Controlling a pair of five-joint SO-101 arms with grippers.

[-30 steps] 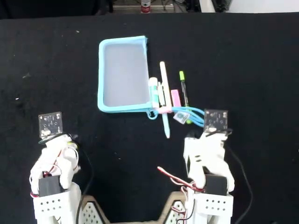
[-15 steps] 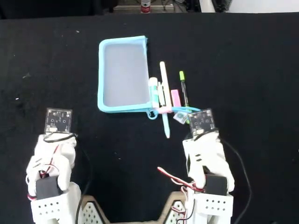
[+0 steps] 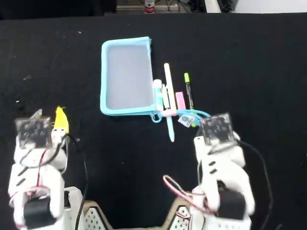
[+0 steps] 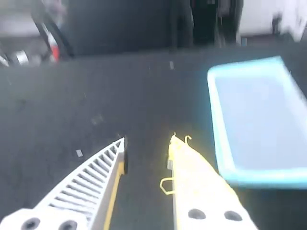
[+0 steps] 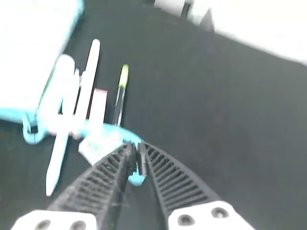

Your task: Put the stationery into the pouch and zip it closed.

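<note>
Right wrist view: right hand [image 5: 135, 146] clenched empty near the stationery [image 5: 67, 96] beside the pouch [image 5: 33, 28], left hand [image 4: 147, 140] released; loading looks unstarted, so it must open first.

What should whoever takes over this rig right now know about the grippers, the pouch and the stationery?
Left gripper: jaws open, empty, over the black table, short of the pouch.
Right gripper: jaws shut, above the blue strap; no grip on it can be confirmed.
Things: the pouch lies flat. The glue stick, light-blue pen, white pen, pink eraser and green-capped pen lie on the table along one side of it, outside.
Done: nothing packed.
Left: load all five items, then zip. Whether the zipper is open cannot be told.
</note>
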